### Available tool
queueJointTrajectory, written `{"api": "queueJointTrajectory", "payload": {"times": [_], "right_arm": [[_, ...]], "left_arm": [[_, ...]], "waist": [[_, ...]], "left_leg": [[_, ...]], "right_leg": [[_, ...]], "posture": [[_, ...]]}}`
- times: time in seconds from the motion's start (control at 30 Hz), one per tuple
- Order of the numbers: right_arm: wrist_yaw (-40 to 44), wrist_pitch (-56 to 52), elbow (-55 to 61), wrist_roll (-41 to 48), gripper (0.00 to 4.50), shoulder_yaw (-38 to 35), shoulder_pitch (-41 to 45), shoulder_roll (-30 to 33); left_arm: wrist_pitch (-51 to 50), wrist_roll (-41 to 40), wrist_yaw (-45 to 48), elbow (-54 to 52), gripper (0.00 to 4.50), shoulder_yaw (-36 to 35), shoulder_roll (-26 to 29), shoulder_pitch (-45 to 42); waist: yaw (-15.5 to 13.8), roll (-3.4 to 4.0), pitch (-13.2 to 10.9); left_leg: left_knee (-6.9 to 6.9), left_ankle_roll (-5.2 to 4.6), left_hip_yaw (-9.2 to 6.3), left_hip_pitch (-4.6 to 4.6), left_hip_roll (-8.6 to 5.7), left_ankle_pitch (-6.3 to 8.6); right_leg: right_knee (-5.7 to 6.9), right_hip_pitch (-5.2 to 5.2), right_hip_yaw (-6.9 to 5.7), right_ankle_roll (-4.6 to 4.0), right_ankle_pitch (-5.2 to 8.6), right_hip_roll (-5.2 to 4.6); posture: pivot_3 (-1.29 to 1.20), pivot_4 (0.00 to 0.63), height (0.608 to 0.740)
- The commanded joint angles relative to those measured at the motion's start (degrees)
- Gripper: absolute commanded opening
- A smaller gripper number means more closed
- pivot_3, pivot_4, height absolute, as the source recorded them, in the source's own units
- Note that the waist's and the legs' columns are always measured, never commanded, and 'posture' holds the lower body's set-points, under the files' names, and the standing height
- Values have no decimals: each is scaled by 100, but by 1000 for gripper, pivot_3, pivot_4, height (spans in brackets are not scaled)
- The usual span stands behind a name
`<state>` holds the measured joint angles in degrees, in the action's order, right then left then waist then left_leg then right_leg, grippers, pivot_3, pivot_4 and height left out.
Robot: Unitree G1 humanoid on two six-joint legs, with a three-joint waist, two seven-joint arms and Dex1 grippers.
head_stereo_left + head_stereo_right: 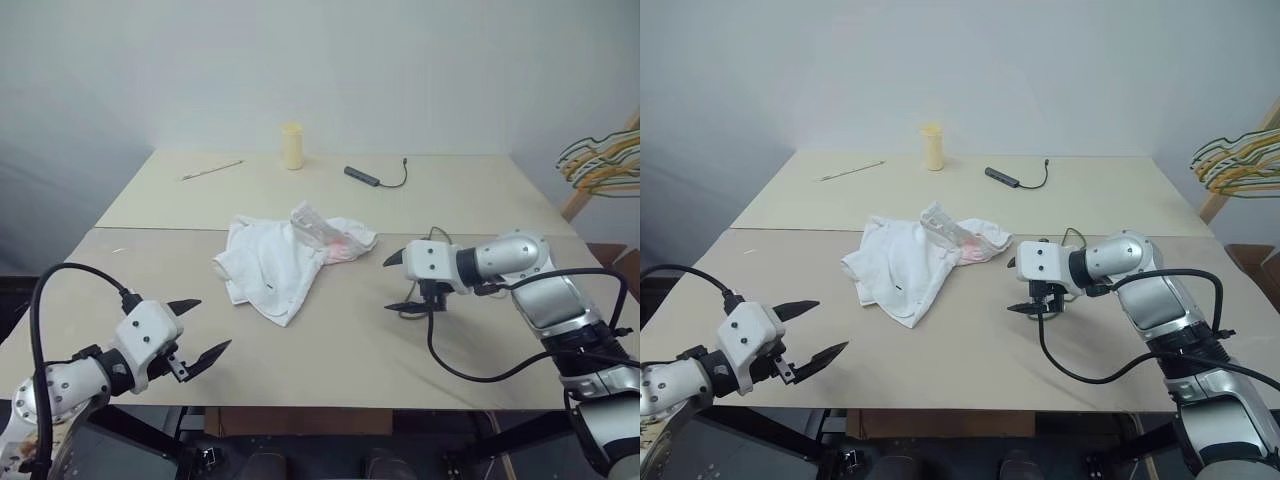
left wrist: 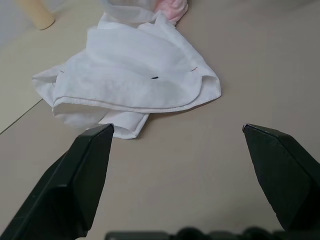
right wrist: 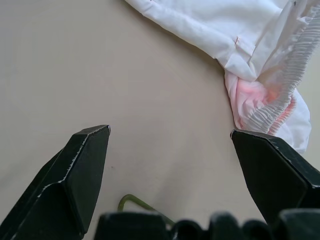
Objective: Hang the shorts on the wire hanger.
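**Both hands empty, shorts crumpled mid-worktop, hanger under right hand**

Shorts (image 1: 280, 262): white, bunched in a loose heap at the centre of the frame on the beige worktop (image 1: 330, 350). Gathered elastic waistband and pink smudge face the right side of the heap; one leg hem trails toward lower centre.

Left hand (image 1: 198, 330): lower left of the frame, fingers spread wide, nothing between them, well apart from the shorts. Its wrist view looks straight at the near hem.

Right hand (image 1: 408, 281): right of centre, just beside the waistband end, fingers apart, empty, pointing down and toward the shorts.

Wire hanger (image 3: 137, 203): a short curved olive piece of wire shows at the bottom of the right wrist view, lying on the worktop beneath that hand. The rest is hidden, so its lie is unclear.

Other items: cream cup (image 1: 291, 146) and black cable with adapter (image 1: 376, 178) at upper centre; coloured hangers (image 1: 600, 160) at the right edge.

Risks, as judged:
- Grabbing the heap blind could catch several layers, so the waistband never opens for the wire.
- The thin wire lies flat; fingers may slip off it or push it away.
- Right hand closing near the waistband could pinch cloth and wire together.
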<state>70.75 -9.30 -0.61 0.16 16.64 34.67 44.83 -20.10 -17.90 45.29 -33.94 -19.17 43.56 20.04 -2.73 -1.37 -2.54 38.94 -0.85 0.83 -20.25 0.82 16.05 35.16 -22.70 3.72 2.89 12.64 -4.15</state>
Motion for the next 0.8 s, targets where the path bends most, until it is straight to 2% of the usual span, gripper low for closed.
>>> {"api": "queueJointTrajectory", "payload": {"times": [0.03,0.17,0.8], "right_arm": [[-18,81,163,11,4473,-127,43,51],[-37,72,180,8,4473,-132,31,45],[-196,-159,519,53,4473,-244,-252,145]], "left_arm": [[79,-89,51,-34,4500,-73,29,-129],[33,-100,-90,-94,4500,-74,-87,-221],[-24,-87,104,220,4500,59,28,-468]], "waist": [[0,0,0],[-1,0,0],[49,0,0]], "left_leg": [[0,0,0,0,0,0],[0,0,0,0,0,0],[0,0,1,0,0,0]], "right_leg": [[0,0,0,0,0,0],[0,0,0,0,0,0],[1,0,0,0,0,0]], "posture": [[147,0,740],[147,0,740],[94,0,740]]}}
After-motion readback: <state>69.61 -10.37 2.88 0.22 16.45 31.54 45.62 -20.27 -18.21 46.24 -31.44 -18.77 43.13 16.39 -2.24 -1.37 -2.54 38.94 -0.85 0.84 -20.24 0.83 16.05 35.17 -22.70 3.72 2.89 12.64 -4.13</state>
